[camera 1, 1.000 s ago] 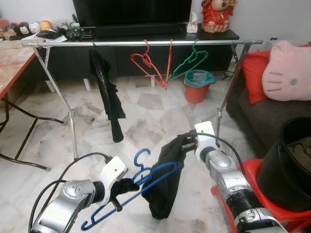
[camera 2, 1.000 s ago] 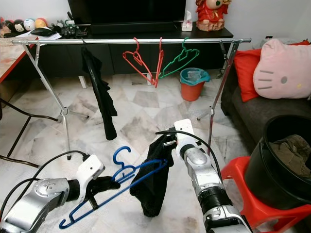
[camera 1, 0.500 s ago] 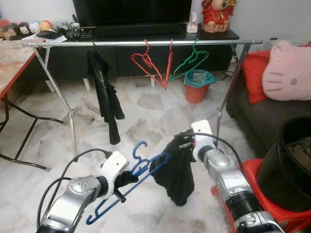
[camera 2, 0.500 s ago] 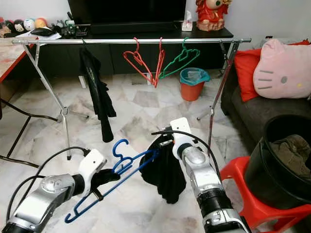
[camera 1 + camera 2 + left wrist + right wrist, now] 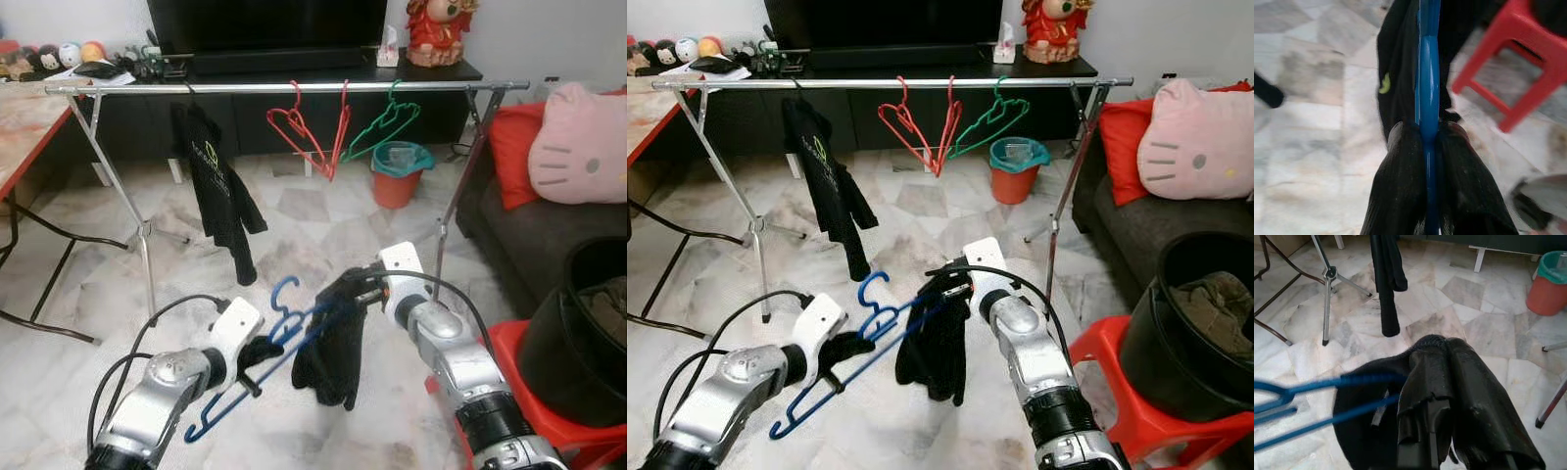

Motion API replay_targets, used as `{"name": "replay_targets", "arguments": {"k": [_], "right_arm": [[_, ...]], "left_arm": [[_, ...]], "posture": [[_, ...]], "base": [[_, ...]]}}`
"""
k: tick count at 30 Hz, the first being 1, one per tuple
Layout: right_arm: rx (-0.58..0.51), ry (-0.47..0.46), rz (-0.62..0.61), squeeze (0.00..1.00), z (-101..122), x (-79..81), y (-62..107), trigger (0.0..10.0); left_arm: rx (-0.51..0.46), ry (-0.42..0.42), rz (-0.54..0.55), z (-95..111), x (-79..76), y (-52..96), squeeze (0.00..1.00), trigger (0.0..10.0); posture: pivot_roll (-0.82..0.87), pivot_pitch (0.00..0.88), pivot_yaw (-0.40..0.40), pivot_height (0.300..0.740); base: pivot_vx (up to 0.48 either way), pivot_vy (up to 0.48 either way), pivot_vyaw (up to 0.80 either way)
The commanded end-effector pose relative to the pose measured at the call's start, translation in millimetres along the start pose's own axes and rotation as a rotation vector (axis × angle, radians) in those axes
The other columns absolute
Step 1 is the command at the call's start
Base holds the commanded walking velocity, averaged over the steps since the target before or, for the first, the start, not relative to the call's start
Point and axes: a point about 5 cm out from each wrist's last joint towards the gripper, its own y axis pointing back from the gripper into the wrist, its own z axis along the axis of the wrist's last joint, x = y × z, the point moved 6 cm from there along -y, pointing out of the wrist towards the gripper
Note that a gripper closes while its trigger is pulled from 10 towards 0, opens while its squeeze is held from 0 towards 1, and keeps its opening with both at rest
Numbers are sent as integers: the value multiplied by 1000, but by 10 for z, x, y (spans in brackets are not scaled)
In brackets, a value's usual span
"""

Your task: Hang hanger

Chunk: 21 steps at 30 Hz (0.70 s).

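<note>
Hanger [image 5: 279, 345] clamped in left tool [image 5: 257, 354], long axis toward right tool [image 5: 364, 291], closed on shirt [image 5: 331, 338]; rail [image 5: 294, 87] well ahead.

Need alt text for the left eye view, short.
Two robot grippers hold a blue hanger low over a marble floor: the left gripper grips it, the right gripper holds a black garment on it. Behind, a clothes rail carries a black shirt and empty hangers.

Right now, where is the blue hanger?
The blue hanger is low in front of the robot, pinched in the left gripper, its far end in the black garment held by the right gripper.
</note>
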Motion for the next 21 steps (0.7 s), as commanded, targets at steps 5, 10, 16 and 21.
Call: {"name": "replay_targets", "arguments": {"k": [5, 10, 16, 21], "right_arm": [[-35, 8, 14, 0, 122, 33, 51, 10000], [-50, 22, 73, 0, 193, 149, 106, 10000], [-43, 53, 118, 0, 224, 211, 157, 10000], [-56, 53, 152, 0, 323, 318, 234, 10000]], "left_arm": [[-12, 9, 78, 40, 176, 19, 0, 10000], [-30, -11, -51, 50, -42, 30, 0, 10000], [-36, -8, -126, 63, -161, 47, 0, 10000], [-39, -28, -84, 87, -85, 10, 0, 10000]], "posture": [[-45, 0, 5, 740], [-48, 0, 6, 740], [-51, 0, 6, 740], [-56, 0, 8, 740]], "base": [[0, 0, 0], [0, 0, 0], [0, 0, 0], [0, 0, 0]]}}
